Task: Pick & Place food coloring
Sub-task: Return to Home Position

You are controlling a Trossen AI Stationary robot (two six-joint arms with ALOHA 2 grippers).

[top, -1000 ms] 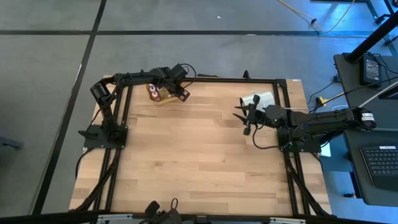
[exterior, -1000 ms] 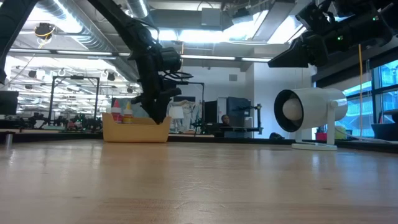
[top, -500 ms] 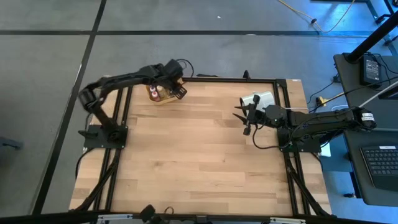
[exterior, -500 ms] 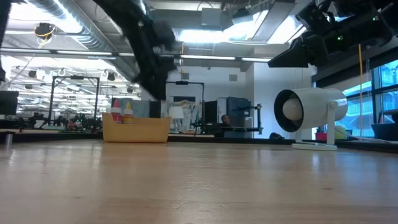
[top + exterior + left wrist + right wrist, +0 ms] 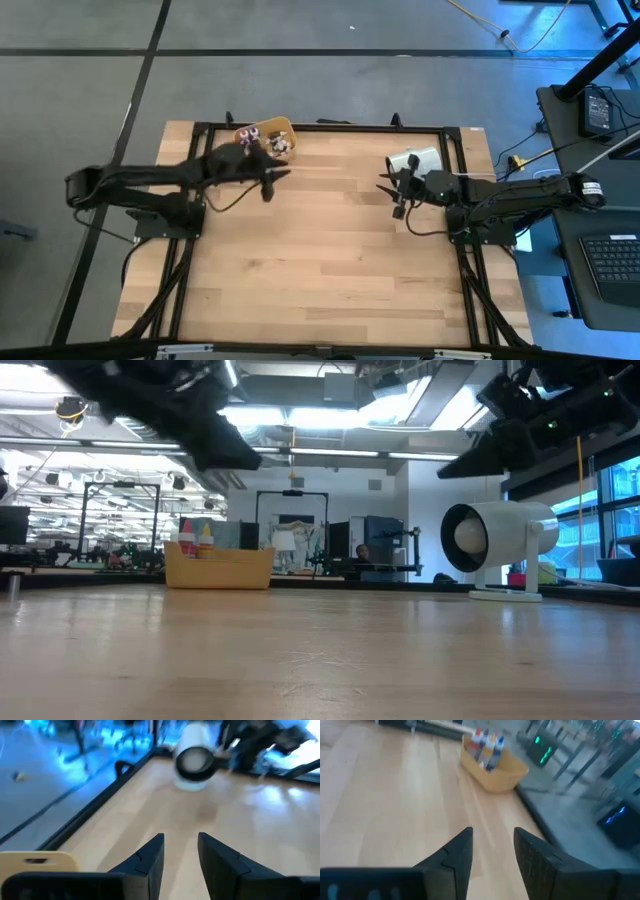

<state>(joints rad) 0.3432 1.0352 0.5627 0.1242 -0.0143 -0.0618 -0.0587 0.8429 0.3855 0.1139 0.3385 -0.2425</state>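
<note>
moved: left gripper (image 5: 272,180) has swung back off the bin (image 5: 283,127), a sec ago it hung right over it
left gripper: now just beside the bin, over bare table (image 5: 320,260), fingers apart with nothing between them
right gripper (image 5: 389,194): hasn't budged, well apart from the bin, right by the white cylinder (image 5: 416,159), fingers spread, empty too
food coloring (image 5: 262,141): little bottles standing upright inside the bin, red, orange and blue ones among them, coloured caps poking above its rim

One yellow bin (image 5: 505,772); one white cylinder (image 5: 495,540); food coloring bottles (image 5: 485,745), at least three (clustered, rest unclear).
</note>
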